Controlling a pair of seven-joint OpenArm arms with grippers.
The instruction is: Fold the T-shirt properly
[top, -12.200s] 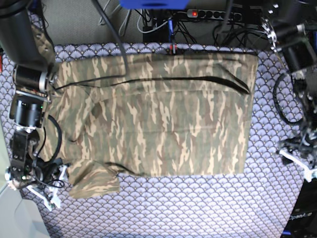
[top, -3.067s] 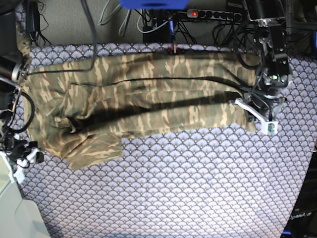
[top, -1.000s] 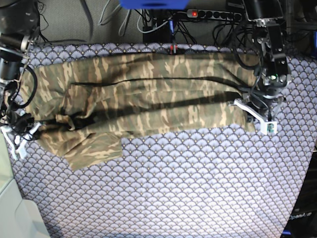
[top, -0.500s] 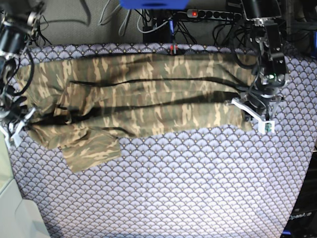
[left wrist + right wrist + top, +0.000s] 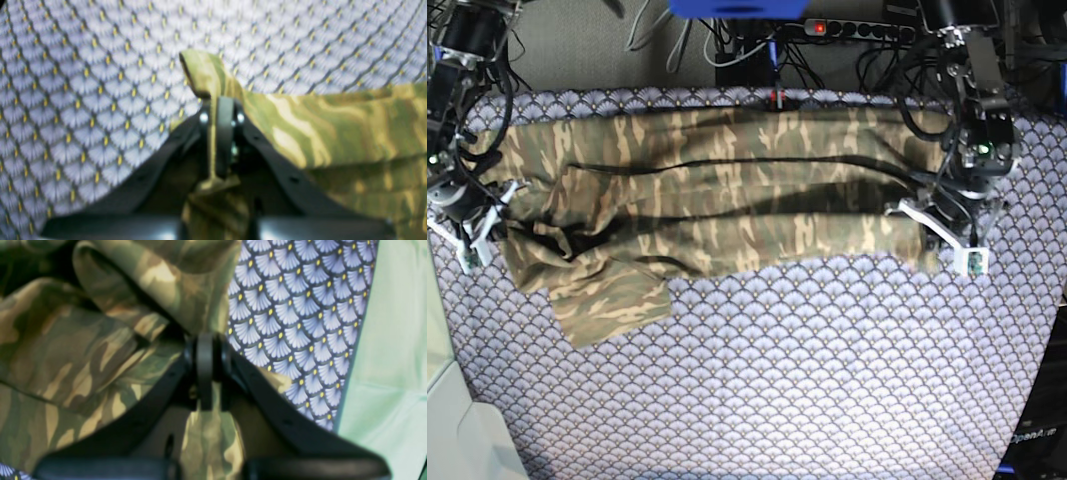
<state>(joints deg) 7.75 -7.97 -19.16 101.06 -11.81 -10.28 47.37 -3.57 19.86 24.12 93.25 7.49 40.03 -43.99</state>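
Both grippers, left [image 5: 939, 228] and right [image 5: 484, 222], clamped on rumpled, half-folded camouflage T-shirt [image 5: 717, 200]

This looks like a robotics lab. The surface [image 5: 827, 380] wears a fan-scale cloth [image 5: 757, 400]. Beyond its far edge a power strip [image 5: 867, 28] with a lit red switch lies among tangled cables [image 5: 727, 45]. 2 cabled robot arms [image 5: 977, 90] flank the surface, with more dark gear beside its near right corner.
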